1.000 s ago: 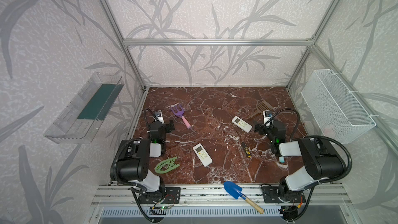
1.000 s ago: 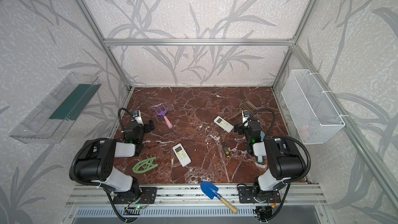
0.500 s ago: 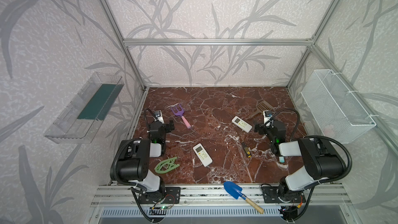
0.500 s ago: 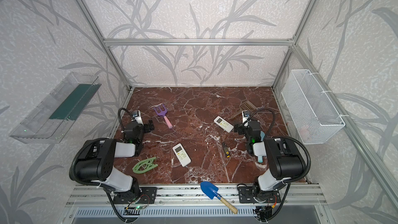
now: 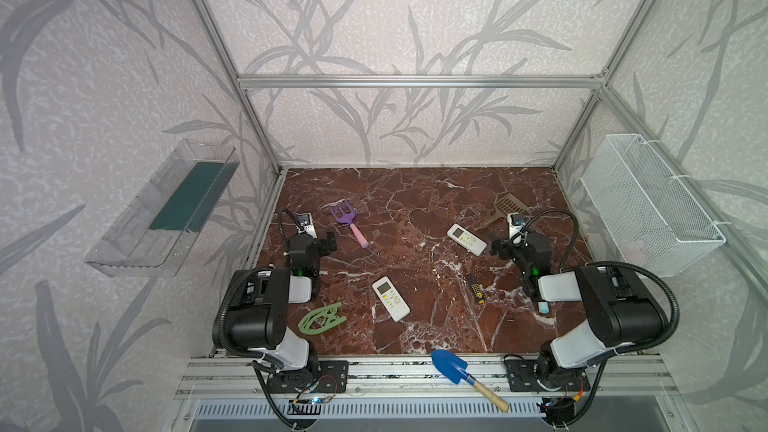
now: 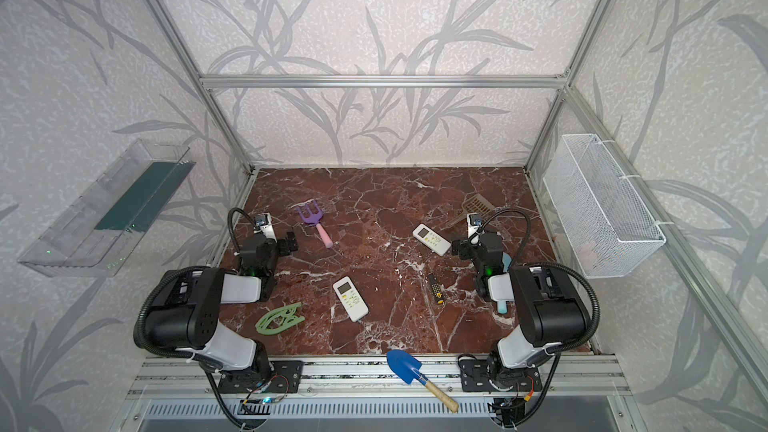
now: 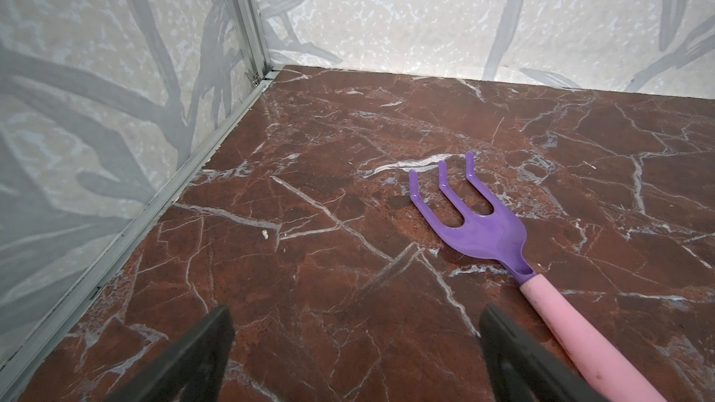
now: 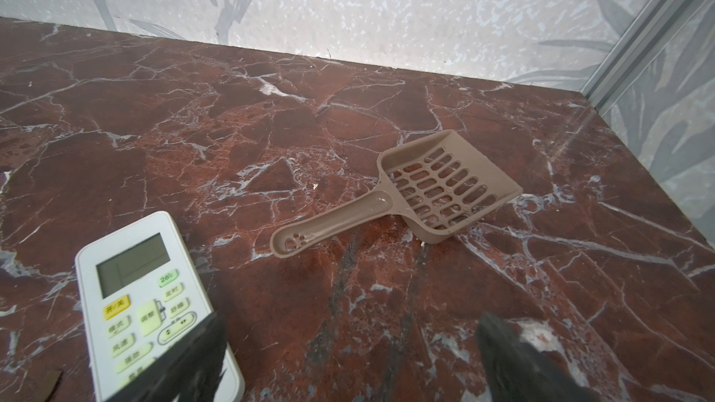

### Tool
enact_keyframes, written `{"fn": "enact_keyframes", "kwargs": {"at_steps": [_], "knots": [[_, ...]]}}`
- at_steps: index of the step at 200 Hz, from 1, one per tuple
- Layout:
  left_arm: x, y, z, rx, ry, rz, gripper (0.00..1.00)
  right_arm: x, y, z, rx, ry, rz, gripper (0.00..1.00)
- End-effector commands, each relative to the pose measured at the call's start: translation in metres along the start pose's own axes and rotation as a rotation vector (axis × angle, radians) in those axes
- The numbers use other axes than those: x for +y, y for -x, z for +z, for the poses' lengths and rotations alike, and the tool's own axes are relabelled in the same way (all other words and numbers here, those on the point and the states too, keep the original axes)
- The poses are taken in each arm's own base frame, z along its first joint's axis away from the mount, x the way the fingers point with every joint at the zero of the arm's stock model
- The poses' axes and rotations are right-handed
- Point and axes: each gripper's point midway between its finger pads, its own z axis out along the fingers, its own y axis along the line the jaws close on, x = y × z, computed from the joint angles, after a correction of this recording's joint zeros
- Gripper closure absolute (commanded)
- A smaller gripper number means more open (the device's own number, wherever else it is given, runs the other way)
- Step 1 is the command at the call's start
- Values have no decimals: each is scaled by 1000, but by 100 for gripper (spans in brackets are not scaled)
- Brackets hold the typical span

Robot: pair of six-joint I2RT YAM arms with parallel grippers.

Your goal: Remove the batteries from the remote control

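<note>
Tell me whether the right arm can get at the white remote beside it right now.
Probably yes: the right gripper is open, empty, right beside that remote, and nothing lies between them.

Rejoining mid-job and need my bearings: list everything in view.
remotes: two, white; near remote centre, far remote right-centre
batteries: none visible
screwdriver: one, black-yellow, right of near remote
rake: one, purple-pink, back left
scoop: one, brown, back right
hanger: one, green, front left
trowel: one, blue, front rail
tray: one, clear, left wall
basket: one, white wire, right wall
teal object: one, partly hidden under right arm
left fingers: black, open, empty
right fingers: black, open, empty, by far remote
</note>
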Motion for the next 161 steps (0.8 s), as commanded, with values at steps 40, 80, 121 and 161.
{"fn": "enact_keyframes", "kwargs": {"at_steps": [40,80,121,161], "knots": [[-2,20,-10,-41,29,16,1,-1,15,-4,-56,-6,7,1],[0,36,-24,88,56,-14,1,-6,33,-17,-38,-29,13,1],[-2,50,-42,161,122,-113,1,-18,51,-36,20,-121,23,1],[-39,37,-65,300,82,-226,1,-16,75,-62,60,-137,144,1]]}}
